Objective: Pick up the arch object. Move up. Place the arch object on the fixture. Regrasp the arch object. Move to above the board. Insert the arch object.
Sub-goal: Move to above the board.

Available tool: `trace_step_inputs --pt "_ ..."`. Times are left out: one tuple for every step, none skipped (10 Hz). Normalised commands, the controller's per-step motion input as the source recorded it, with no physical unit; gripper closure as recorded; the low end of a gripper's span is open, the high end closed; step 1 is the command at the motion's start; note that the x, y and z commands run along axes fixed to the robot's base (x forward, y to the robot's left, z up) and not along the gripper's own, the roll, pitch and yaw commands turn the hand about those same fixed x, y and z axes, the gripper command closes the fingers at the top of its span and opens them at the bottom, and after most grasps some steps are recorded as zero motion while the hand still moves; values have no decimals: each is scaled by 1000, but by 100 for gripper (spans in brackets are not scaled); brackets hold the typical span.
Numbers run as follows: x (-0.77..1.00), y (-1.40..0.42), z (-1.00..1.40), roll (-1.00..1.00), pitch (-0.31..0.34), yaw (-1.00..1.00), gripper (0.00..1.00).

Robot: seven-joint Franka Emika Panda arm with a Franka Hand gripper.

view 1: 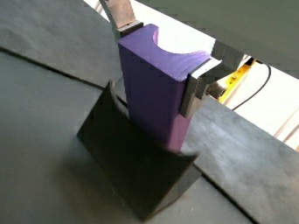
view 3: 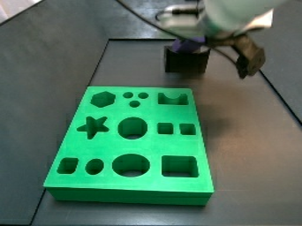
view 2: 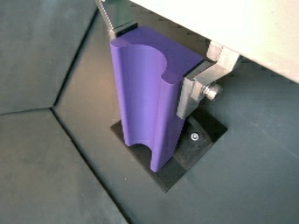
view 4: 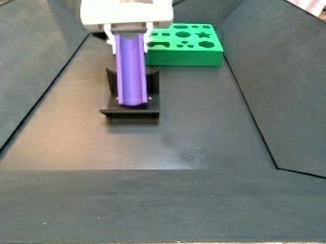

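The hand [view 2: 158, 48] is clamped on the tilted arch object [view 2: 152, 96] (groove showing), resting it on the fixture [view 4: 130, 103], likely to steady it for regrasping before the board [view 3: 132, 141]

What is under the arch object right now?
The arch object rests tilted on the dark fixture, with the gripper closed on its upper part. The contact between its lower end and the fixture is visible in the second wrist view.
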Motion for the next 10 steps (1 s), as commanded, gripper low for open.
trace_step_inputs --pt "-132 -41 1000 -280 -227 -86 100" --pt "-133 -36 1000 -210 -188 -133 100" --pt "-132 -33 1000 -169 -145 -157 100" --pt "-130 -30 1000 -144 -98 -167 100" --pt "-130 -26 1000 -137 -58 -165 100" --pt "-132 -20 1000 -126 -18 -151 100" --pt "-135 -17 1000 -116 7 -130 100" --pt "-134 -16 1000 -108 22 -117 100" --pt "-130 -11 1000 -88 58 -76 100" --pt "-127 -9 1000 -74 75 -54 100"
